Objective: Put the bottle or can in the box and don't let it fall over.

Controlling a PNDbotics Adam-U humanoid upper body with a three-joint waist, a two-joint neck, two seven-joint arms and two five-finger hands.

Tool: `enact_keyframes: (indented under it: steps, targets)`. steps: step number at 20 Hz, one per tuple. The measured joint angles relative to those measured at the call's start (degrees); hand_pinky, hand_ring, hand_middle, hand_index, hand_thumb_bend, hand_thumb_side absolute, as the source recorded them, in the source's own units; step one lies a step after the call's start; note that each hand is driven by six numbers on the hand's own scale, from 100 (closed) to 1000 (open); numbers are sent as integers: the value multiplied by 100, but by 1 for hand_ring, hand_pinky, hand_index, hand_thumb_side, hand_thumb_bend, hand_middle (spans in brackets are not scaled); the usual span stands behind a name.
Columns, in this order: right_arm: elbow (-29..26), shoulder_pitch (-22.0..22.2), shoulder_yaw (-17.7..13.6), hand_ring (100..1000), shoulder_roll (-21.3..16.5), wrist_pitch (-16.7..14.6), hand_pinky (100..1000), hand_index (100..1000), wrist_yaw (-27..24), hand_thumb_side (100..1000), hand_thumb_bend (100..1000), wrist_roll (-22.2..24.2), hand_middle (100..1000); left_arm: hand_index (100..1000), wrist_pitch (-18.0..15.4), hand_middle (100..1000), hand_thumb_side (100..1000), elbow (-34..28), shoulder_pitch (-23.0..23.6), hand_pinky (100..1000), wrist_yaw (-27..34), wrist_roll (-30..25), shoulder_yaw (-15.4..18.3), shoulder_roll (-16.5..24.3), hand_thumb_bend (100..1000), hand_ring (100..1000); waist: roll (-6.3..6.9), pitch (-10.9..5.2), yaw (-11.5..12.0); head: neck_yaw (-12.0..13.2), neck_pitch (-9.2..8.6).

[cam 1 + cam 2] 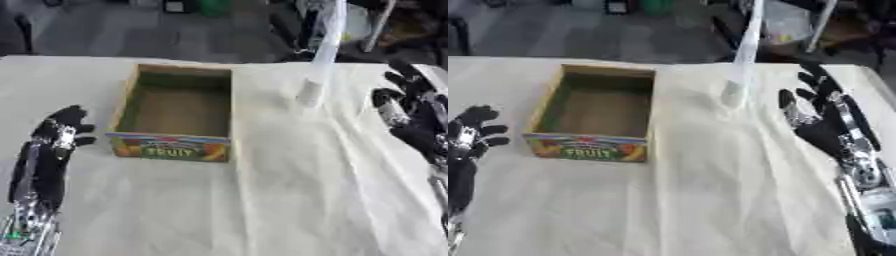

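A pale, see-through bottle shape (311, 92) stands on the white cloth just right of the box, blurred into a tall streak leaning up and to the right. The open cardboard box (175, 147) has a colourful "FRUIT" front and holds nothing. My right hand (824, 125) is open to the right of the bottle, fingers spread and pointing away, a short gap from it. On the left of the box my left hand (57, 135) hovers open, fingers up, touching nothing.
A white cloth (262, 200) covers the table and is wrinkled around the bottle. Beyond the far table edge lie grey floor and dark clutter with metal poles (824, 20) at the upper right.
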Motion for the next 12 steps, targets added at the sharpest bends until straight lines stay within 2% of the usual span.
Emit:
enact_keyframes:
  steps: [12]
  targets:
    - [361, -408, 137, 1000, 0, 72, 924, 1000, 223, 456, 231, -96, 999, 790, 3, 725, 687, 0, 11, 661, 0, -3, -1, 0, 455, 683, 1, -22, 7, -8, 1]
